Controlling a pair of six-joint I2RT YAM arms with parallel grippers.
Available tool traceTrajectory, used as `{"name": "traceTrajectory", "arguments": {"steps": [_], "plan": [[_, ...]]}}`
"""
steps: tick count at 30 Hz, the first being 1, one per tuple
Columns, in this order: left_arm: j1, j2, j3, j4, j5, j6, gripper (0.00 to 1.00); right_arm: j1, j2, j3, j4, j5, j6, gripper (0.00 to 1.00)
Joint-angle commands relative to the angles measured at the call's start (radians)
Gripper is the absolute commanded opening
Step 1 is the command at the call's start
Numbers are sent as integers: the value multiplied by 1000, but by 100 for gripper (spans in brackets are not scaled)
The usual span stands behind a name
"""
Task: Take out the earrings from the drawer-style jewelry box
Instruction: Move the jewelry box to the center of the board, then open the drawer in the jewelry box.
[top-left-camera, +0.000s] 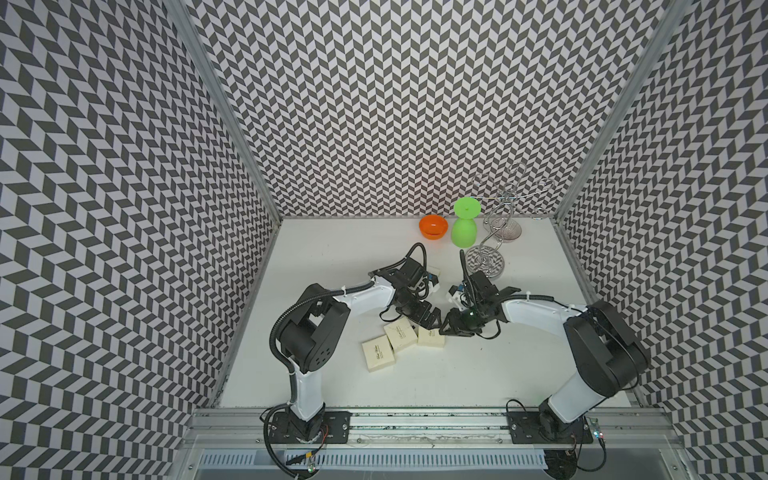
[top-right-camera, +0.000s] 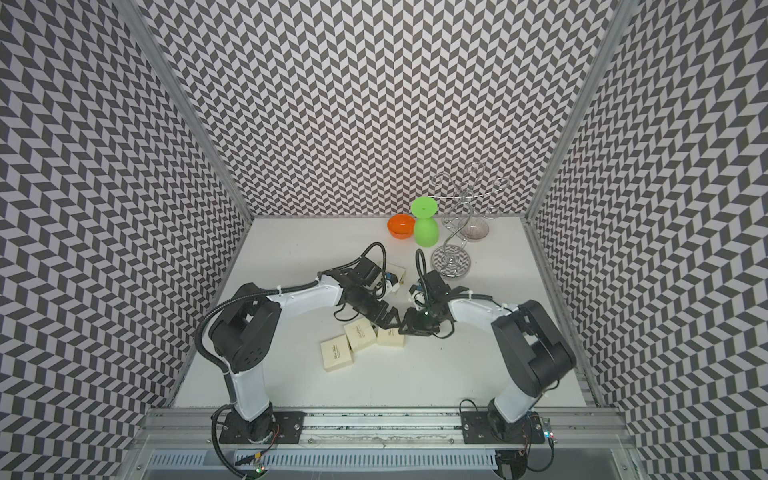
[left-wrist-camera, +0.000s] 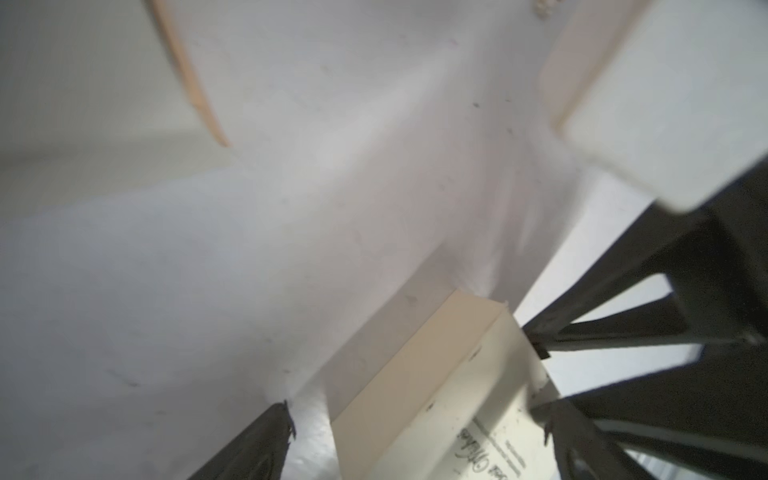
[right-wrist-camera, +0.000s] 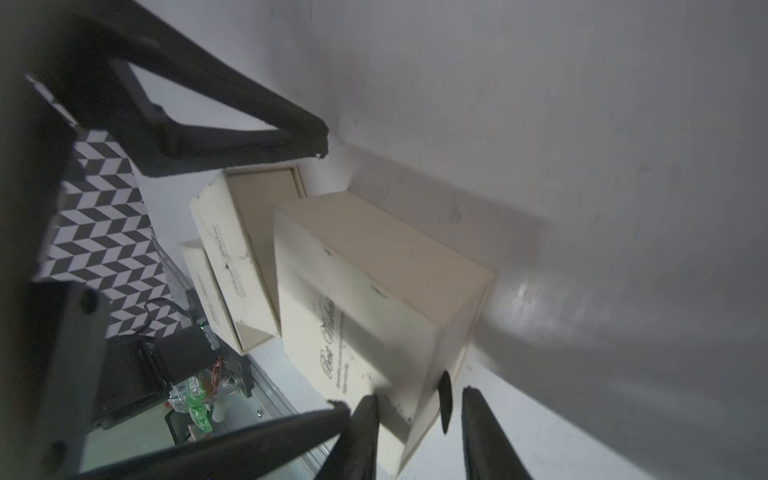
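Note:
The cream drawer-style jewelry box (top-left-camera: 431, 336) (right-wrist-camera: 374, 291) lies flat at mid-table, script side up. My left gripper (top-left-camera: 430, 319) (left-wrist-camera: 413, 411) is open wide, its fingers (left-wrist-camera: 257, 444) astride the box's far part without touching it. My right gripper (top-left-camera: 449, 326) (right-wrist-camera: 419, 395) stands at the box's right end, jaws part-way apart. One of its fingers (right-wrist-camera: 365, 432) is over the top face, the other is beside the end face with a strip of table between. A small black tab (right-wrist-camera: 444, 399) shows at that end. The earrings are hidden.
Two more cream boxes (top-left-camera: 400, 334) (top-left-camera: 378, 353) lie just left of this one, and another (top-right-camera: 397, 272) sits behind my left wrist. At the back right stand an orange bowl (top-left-camera: 433, 226), a green goblet (top-left-camera: 465, 228) and two wire stands (top-left-camera: 484, 259) (top-left-camera: 505, 226).

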Motion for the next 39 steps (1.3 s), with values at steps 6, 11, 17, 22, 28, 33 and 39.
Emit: {"name": "traceTrajectory", "arguments": {"steps": [6, 11, 17, 22, 28, 33, 39], "plan": [[13, -26, 44, -32, -20, -31, 100, -38, 57, 92, 120, 118, 53, 35], [14, -17, 49, -18, 13, -40, 100, -38, 58, 102, 103, 120, 21, 35], [15, 37, 104, -6, 22, -56, 93, -46, -17, 67, 88, 193, 29, 36], [15, 96, 142, -33, -4, -69, 83, -82, -29, 3, 150, 119, 59, 34], [15, 126, 158, -52, -42, -82, 82, -99, -35, -46, 193, 76, 66, 30], [15, 131, 158, -51, -44, -76, 82, -99, -35, -50, 216, 47, 59, 30], [15, 143, 158, -49, -41, -72, 80, -99, -10, -32, 235, 19, 63, 25]]}}
